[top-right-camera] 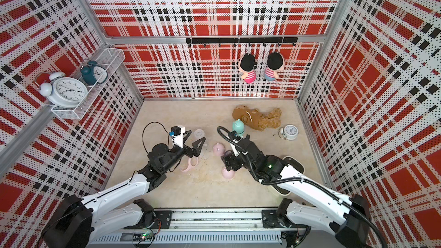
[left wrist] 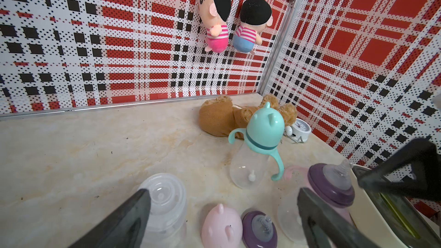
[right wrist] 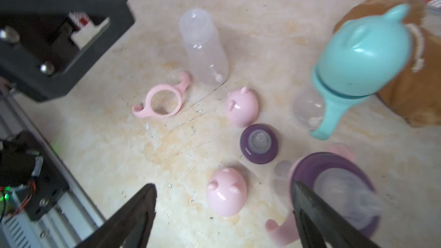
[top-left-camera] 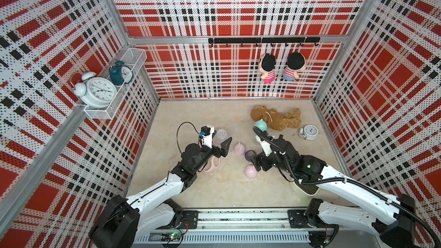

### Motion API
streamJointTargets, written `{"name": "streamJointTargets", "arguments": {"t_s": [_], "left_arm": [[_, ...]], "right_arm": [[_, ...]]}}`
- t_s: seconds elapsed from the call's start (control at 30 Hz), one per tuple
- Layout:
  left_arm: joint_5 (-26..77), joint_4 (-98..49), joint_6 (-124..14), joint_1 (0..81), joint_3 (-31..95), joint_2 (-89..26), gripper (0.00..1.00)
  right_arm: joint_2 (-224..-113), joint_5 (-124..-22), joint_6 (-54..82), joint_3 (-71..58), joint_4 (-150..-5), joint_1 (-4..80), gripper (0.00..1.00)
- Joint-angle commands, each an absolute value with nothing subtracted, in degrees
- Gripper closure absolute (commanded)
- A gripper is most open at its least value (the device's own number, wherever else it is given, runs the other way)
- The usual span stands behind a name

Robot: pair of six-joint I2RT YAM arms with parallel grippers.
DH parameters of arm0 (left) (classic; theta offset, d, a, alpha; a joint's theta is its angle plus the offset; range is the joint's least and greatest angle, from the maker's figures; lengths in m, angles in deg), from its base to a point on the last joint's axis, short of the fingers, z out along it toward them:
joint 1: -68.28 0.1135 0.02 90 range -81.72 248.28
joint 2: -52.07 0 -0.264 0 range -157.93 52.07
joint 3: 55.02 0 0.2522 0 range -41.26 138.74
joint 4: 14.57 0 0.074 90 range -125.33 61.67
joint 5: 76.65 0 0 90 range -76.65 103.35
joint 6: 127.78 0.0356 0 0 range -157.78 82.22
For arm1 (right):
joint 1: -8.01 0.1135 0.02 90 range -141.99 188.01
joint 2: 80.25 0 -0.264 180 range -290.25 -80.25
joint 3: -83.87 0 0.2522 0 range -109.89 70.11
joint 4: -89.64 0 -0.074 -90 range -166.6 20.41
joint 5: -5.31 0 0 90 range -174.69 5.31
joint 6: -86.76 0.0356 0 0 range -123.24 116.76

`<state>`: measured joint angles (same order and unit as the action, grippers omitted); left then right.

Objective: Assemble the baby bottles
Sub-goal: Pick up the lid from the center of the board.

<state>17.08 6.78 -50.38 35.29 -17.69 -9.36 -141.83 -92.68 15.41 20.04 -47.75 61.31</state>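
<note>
Plainly much lies loose: only the teal bottle [right wrist: 358,53], upper right in the right wrist view, stands complete. The right gripper [right wrist: 222,186] hangs with jaws spread wide and empty above a pink cap [right wrist: 226,192] at lower centre, one finger [right wrist: 315,218] crowding the purple-collared bottle [right wrist: 334,187] at lower right. Closing here could, I judge, tip that bottle or catch the wrong part. The left gripper [left wrist: 222,191], likewise wide and empty, sits near the bare bottle [left wrist: 164,201] at the lower left of its wrist view; that light, slick body may skid or topple under an off-centre squeeze. A loose purple collar [right wrist: 259,143] lies near both, easily bumped.
</note>
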Motion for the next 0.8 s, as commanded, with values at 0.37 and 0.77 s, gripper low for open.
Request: {"name": "streamJointTargets", "arguments": {"t_s": [0.37,0.77], "left_arm": [[17.45,4.09,-49.3,37.83,-17.03,-6.23,0.02],[16.65,3.93,-49.46,38.75,-17.69,-5.15,0.02]], "right_arm": [[-157.93,-95.3,17.69,15.33,-38.36,67.48,0.1],[-168.2,-99.34,19.1,15.21,-42.55,67.61,0.09]]}}
